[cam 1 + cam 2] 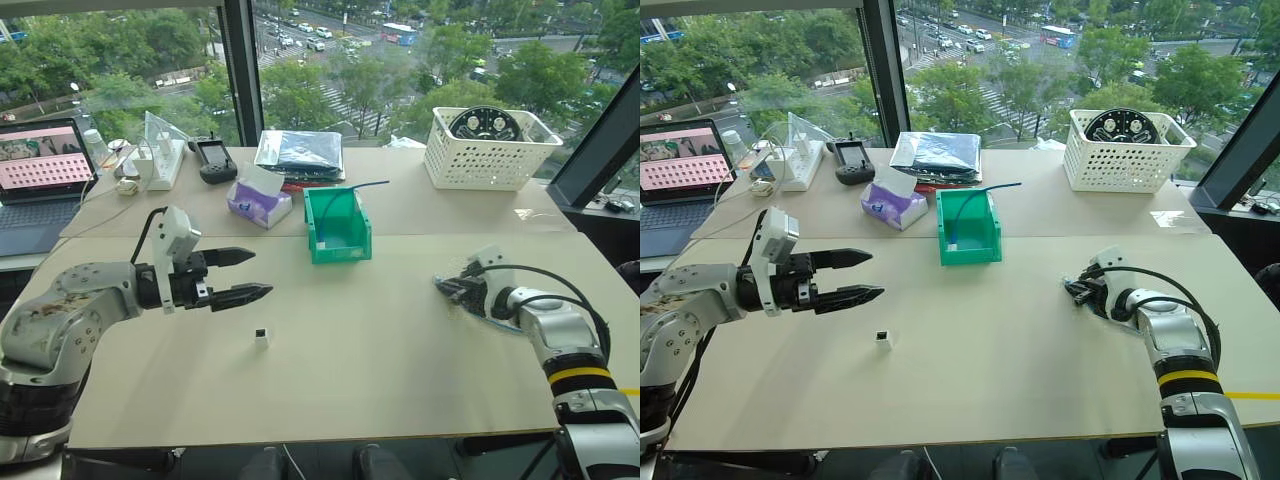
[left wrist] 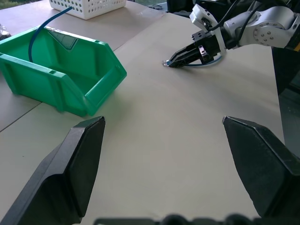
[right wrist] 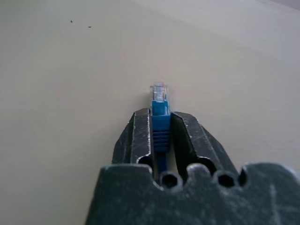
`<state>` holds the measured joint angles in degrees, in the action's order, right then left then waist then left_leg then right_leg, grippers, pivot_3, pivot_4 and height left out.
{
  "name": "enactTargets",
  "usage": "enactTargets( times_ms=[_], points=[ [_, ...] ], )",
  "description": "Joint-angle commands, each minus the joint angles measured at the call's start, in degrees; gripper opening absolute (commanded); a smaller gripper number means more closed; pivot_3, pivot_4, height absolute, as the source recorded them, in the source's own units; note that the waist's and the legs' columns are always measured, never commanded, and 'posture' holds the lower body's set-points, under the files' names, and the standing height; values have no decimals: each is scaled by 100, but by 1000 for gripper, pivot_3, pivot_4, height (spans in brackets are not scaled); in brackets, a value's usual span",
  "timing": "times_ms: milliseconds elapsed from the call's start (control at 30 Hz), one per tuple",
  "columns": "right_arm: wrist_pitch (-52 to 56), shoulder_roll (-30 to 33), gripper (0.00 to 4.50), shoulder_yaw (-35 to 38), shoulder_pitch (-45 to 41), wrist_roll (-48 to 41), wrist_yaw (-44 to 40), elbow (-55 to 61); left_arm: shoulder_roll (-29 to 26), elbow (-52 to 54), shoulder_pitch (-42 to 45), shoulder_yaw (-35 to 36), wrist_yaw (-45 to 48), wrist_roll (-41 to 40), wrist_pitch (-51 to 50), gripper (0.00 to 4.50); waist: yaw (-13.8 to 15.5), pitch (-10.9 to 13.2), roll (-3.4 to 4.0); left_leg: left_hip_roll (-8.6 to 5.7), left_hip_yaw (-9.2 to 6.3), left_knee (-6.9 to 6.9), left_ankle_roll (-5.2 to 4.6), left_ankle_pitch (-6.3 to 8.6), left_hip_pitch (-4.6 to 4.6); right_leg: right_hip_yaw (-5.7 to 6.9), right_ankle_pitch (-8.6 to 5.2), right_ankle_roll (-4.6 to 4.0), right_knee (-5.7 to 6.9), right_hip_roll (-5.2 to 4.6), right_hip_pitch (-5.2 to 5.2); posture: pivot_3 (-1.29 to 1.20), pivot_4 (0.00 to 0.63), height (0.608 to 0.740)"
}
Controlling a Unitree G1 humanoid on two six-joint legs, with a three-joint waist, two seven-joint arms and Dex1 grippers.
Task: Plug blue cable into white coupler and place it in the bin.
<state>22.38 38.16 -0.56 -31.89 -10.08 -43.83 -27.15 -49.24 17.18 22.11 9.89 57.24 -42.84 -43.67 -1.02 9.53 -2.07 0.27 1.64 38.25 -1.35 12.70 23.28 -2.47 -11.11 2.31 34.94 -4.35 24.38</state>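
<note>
**Right gripper clamped on the cable plug, left gripper wide over the table**

The right arm reached forward and low over the right side of the table (image 1: 400,340), its forearm angled inward so the right gripper (image 2: 174,61) pointed down and toward the robot's left, fingertips at the tabletop. Its two black fingers (image 3: 140,136) were pressed in on the blue boot of the blue cable (image 3: 160,123), gripping it just behind the clear plug (the plug tip stuck out past the fingertips, in line with the gripper). The cable's long axis at the plug therefore ran along the fingers, plug end pointing away from the wrist; the rest of it curved back under the gripper on the table surface.

The left arm was bent at the elbow and held above the left half of the table, the left gripper (image 1: 243,275) roughly level and pointing to the robot's right. Its fingers stood wide apart with nothing between them.

The white coupler (image 1: 262,338) stood alone on the table, below and just right of the left fingertips, not touched by either gripper. The green bin (image 1: 337,226) sat farther back near the table's middle, well apart from both grippers, with another thin blue cable (image 1: 350,190) rising out of it.
</note>
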Motion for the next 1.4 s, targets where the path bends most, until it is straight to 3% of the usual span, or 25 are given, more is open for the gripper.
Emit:
enactTargets(
  times_ms=[33,267,467,533,667,767,800,833,1133,1400],
  points=[
    [-471,84,170,-331,-43,132,-617,677,-62,78,189,-189,180,132,181,4323,-1,0,0,0,0,0,0,0,0,0,0,-1,0,0,1,0,150,740],
    [-1216,-164,170,-1692,-396,603,-1980,1567,64,-208,512,-977,686,740,770,4323,-54,2,3,0,0,0,0,0,-1,1,-4,7,4,6,4,0,150,740],
    [-1564,-735,170,-2251,-850,1016,-2154,1221,289,-480,895,-1671,1004,1347,1241,4323,-8,3,3,-10,-2,2,1,0,4,2,4,-7,6,2,7,0,150,740],
    [-1624,-754,1179,-2329,-909,1087,-2267,1151,353,-567,1002,-1851,1067,1525,1356,4323,36,4,4,-15,-3,2,1,-1,6,3,4,-7,5,-3,7,0,150,740],
    [-1363,-612,2497,-2217,-834,1003,-2467,1408,631,-890,1294,-2261,1134,1951,1611,4323,51,5,3,-29,-4,6,0,0,11,5,3,-4,4,-9,6,0,150,740],
    [-921,-387,3466,-1787,-587,799,-2295,1958,888,-1241,1499,-2714,1294,2387,1968,4323,61,5,3,-30,-6,6,0,0,12,5,4,-5,5,-7,8,0,150,740],
    [-686,-314,3981,-1615,-485,713,-2195,2164,981,-1380,1565,-2831,1329,2525,2105,4323,65,5,3,-32,-8,6,0,0,12,8,4,-5,7,-8,8,0,150,740],
    [-504,-165,4177,-1461,-345,695,-2125,2408,1083,-1554,1642,-2972,1373,2707,2305,4323,62,5,3,-31,-7,6,0,0,12,8,4,-5,7,-7,7,0,150,740],
    [1530,466,4177,267,1205,36,-1154,4716,2092,-3527,2372,-3595,1513,3659,3185,4323,122,6,2,-32,-8,17,-1,0,18,8,3,-4,9,-6,8,0,150,740],
    [3004,273,4177,1324,2653,-614,-310,6463,2824,-4546,2598,-3595,1454,3941,3178,4323,118,6,2,-30,-22,60,-21,12,49,13,-2,13,14,-6,13,0,150,740]
  ],
)
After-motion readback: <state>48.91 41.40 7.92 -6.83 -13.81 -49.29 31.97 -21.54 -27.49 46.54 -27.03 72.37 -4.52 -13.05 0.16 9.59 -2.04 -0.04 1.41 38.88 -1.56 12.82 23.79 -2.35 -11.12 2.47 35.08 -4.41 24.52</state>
